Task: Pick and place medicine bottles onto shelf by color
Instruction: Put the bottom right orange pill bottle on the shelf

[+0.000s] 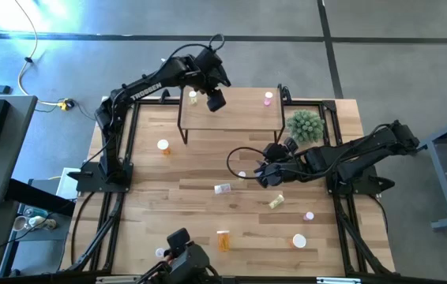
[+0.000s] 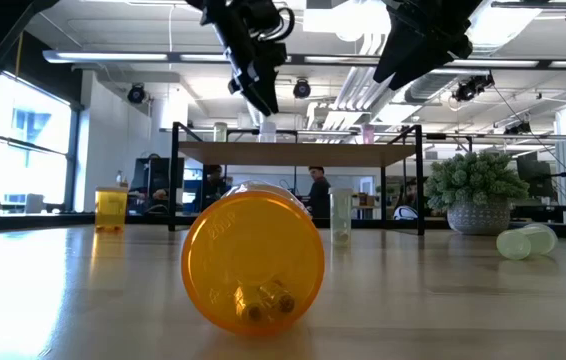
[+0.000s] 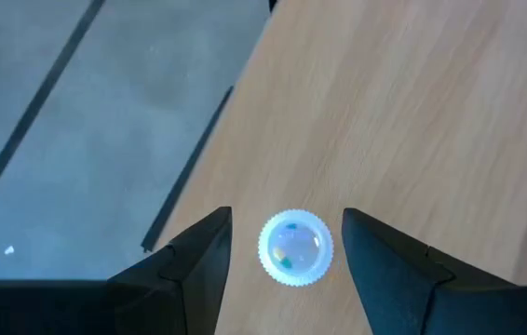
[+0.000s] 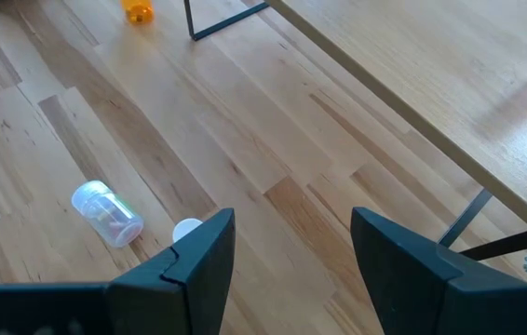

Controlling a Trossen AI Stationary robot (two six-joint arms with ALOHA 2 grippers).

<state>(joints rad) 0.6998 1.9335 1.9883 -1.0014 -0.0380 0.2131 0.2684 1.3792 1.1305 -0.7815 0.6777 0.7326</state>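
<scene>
My left gripper (image 1: 215,99) hangs open over the far left of the shelf (image 1: 231,118), fingers pointing down. A white-capped bottle (image 3: 294,247) stands upright on the shelf top between the fingers (image 3: 287,216), with a gap on each side. In the low view this bottle (image 2: 266,128) stands just below the gripper (image 2: 260,95). Another bottle (image 1: 193,96) and a pink one (image 1: 268,98) also stand on the shelf. My right gripper (image 1: 263,175) is open and empty above the table (image 4: 293,219), near a clear bottle (image 4: 105,212) lying on its side and a small white-capped one (image 4: 187,228).
Loose on the table are an orange bottle (image 1: 163,145), a clear one (image 1: 223,188), a yellow-green one (image 1: 276,202), a pink one (image 1: 309,214), an orange one (image 1: 223,240) and a white one (image 1: 299,241). A green spiky plant (image 1: 305,126) stands at the shelf's right end.
</scene>
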